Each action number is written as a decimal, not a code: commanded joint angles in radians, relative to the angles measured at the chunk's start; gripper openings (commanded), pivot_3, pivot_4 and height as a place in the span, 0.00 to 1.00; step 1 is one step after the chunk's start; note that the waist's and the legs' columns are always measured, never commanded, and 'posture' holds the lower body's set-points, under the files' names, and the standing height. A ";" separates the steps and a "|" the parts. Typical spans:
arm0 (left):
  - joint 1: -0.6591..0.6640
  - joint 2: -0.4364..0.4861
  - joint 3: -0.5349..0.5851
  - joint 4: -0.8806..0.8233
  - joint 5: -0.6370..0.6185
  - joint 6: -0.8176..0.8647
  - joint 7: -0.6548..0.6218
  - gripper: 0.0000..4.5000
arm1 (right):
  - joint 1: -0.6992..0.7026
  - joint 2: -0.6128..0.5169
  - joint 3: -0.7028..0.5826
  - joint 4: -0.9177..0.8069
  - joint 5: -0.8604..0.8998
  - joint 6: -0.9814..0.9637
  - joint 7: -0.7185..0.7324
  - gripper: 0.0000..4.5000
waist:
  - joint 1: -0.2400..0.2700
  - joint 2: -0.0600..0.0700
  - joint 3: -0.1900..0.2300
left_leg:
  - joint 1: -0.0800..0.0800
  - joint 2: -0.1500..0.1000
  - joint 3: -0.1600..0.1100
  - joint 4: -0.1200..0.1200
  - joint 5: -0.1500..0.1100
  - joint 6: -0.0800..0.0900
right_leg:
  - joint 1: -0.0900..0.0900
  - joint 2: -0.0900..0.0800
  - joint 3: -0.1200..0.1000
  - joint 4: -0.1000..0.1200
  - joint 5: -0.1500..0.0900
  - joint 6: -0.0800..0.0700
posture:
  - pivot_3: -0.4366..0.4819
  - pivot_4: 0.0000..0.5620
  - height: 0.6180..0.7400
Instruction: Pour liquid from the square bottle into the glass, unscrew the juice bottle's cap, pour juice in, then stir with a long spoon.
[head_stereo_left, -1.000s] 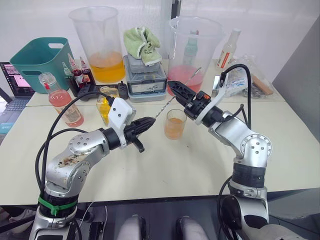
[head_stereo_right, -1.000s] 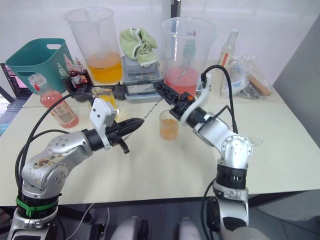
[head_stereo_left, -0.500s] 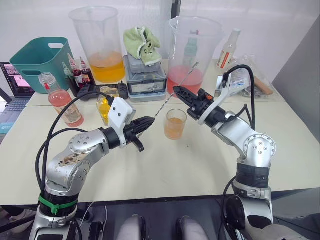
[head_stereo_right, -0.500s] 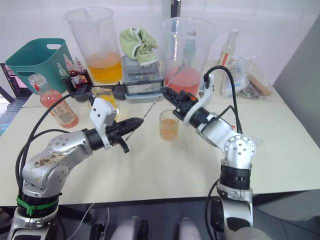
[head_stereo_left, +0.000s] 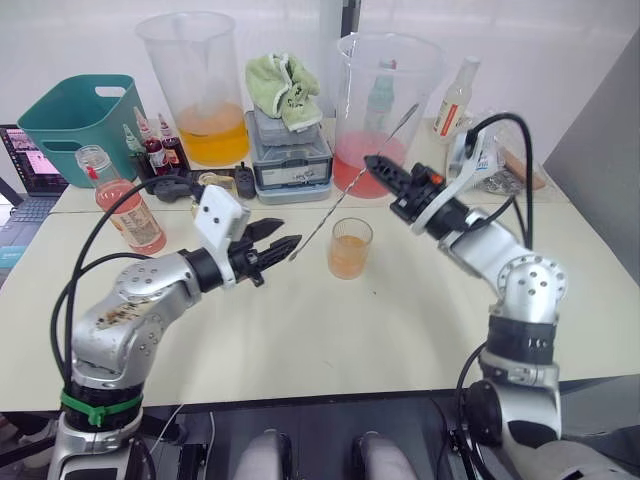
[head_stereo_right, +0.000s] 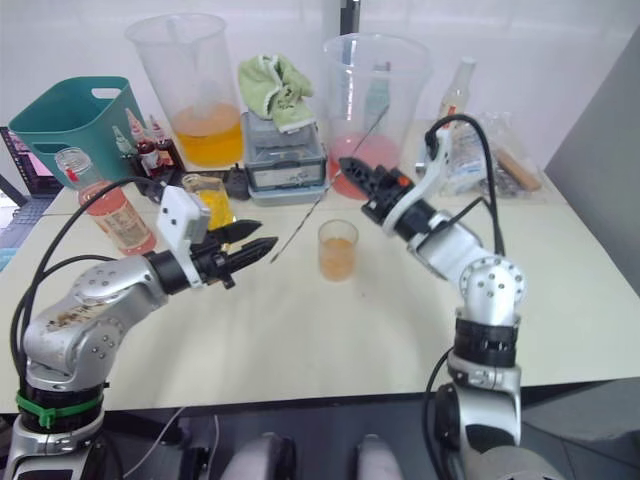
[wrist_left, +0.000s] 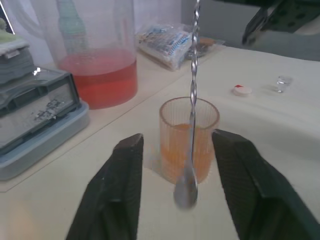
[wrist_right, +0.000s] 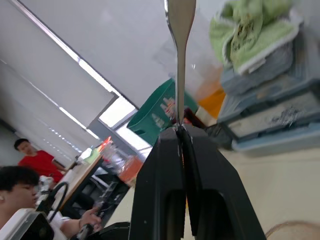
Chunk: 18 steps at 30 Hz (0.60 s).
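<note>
Now right tool (head_stereo_left: 378, 168) pinches long spoon (head_stereo_left: 345, 191) aloft.

Long spoon (head_stereo_left: 345, 190) above glass (head_stereo_left: 350, 248)

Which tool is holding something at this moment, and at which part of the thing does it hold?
The right tool holds the long spoon, pinched on its thin handle near the upper end. The left tool is open and holds nothing.
</note>
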 joint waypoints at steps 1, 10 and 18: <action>0.012 0.054 0.082 -0.004 -0.039 -0.042 -0.069 0.81 | -0.112 -0.113 -0.040 0.057 -0.095 -0.078 0.130 0.00 | 0.001 0.000 0.000 | 0.000 0.000 0.001 0.000 0.000 0.000 | -0.001 0.000 0.000 -0.001 0.000 0.000 | 0.48 0.27 1.00; 0.054 0.084 0.073 0.032 -0.017 -0.092 -0.134 0.99 | -0.180 -0.296 0.077 0.094 -0.334 -0.134 0.407 0.00 | 0.001 0.000 0.000 | -0.003 0.001 0.001 -0.002 0.000 0.000 | -0.004 0.000 0.001 -0.002 0.000 0.000 | 0.48 0.27 1.00; 0.060 0.084 0.037 0.042 0.014 -0.116 -0.130 0.99 | -0.105 -0.292 0.138 0.035 -0.448 -0.132 0.485 0.00 | 0.002 0.000 0.000 | -0.004 0.000 0.001 -0.002 0.000 0.000 | -0.005 -0.002 0.000 -0.001 0.000 0.000 | 0.48 0.27 1.00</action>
